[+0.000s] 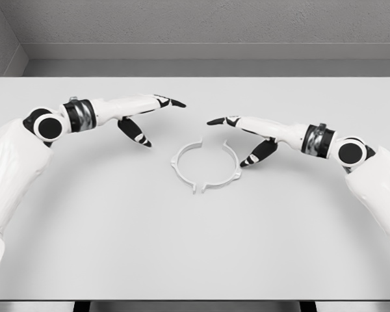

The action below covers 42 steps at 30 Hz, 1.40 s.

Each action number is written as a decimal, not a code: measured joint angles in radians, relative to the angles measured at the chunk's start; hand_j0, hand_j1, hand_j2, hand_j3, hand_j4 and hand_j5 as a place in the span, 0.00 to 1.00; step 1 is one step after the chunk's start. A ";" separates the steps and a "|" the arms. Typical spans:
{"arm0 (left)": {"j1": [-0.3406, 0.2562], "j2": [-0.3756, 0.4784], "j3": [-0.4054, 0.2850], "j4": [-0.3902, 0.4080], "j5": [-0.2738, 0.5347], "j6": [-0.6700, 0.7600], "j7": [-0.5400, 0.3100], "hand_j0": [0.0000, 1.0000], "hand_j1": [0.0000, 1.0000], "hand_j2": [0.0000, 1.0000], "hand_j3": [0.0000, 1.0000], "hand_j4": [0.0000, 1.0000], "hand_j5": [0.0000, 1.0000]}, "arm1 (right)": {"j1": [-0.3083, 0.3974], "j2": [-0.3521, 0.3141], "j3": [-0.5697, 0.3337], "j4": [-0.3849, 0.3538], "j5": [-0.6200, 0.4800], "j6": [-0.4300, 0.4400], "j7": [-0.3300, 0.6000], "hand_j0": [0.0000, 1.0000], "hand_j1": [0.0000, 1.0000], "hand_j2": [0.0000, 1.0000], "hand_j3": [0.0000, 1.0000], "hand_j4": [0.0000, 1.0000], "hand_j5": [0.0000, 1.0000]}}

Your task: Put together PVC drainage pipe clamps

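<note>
- Two white clamp halves lie on the table, a left clamp half and a right clamp half, set facing each other so that together they outline a ring near the middle of the tabletop.
- Small gaps show between their ends at the top and at the bottom of the ring (whether the ends touch anywhere is too fine to tell).
- Each half carries a small tab sticking outward on its outer side, and short flanges at its ends.
- Left hand hangs above the table up and to the left of the ring, well apart from it, fingers stretched out straight toward the right, thumb pointing down and right; it holds nothing.
- Right hand reaches in from the right, fingers extended toward the left, dark fingertips just above the ring's upper right.
- Its thumb angles down and left, its tip just beside the outer edge of the right clamp half (contact cannot be confirmed); this hand is also loose and holds nothing.
- Both forearms are white with a dark band at the wrist and a round black joint further back.
- Behind the table stands a grey wall.
</note>
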 measured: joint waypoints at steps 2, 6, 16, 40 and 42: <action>0.000 0.002 0.000 0.000 0.002 0.000 0.000 1.00 1.00 1.00 1.00 1.00 1.00 | 0.000 0.002 0.005 -0.001 0.001 0.000 0.000 1.00 1.00 1.00 1.00 1.00 1.00; 0.000 0.005 0.001 0.000 0.008 0.000 0.000 1.00 1.00 1.00 1.00 1.00 1.00 | -0.006 0.007 0.008 -0.004 0.001 0.000 0.000 1.00 1.00 1.00 1.00 1.00 1.00; 0.000 0.010 0.001 0.000 0.013 0.000 0.000 1.00 1.00 1.00 1.00 1.00 1.00 | -0.021 0.032 0.012 -0.007 0.000 0.000 0.000 1.00 1.00 1.00 1.00 1.00 1.00; 0.000 0.012 0.002 0.000 0.019 0.000 0.000 1.00 1.00 1.00 1.00 1.00 1.00 | -0.003 -0.007 0.003 0.010 -0.009 0.000 0.000 1.00 1.00 1.00 1.00 1.00 1.00; 0.000 0.012 0.002 0.000 0.020 0.000 0.000 1.00 1.00 1.00 1.00 1.00 1.00 | -0.005 -0.006 0.003 0.011 -0.009 0.000 0.000 1.00 1.00 1.00 1.00 1.00 1.00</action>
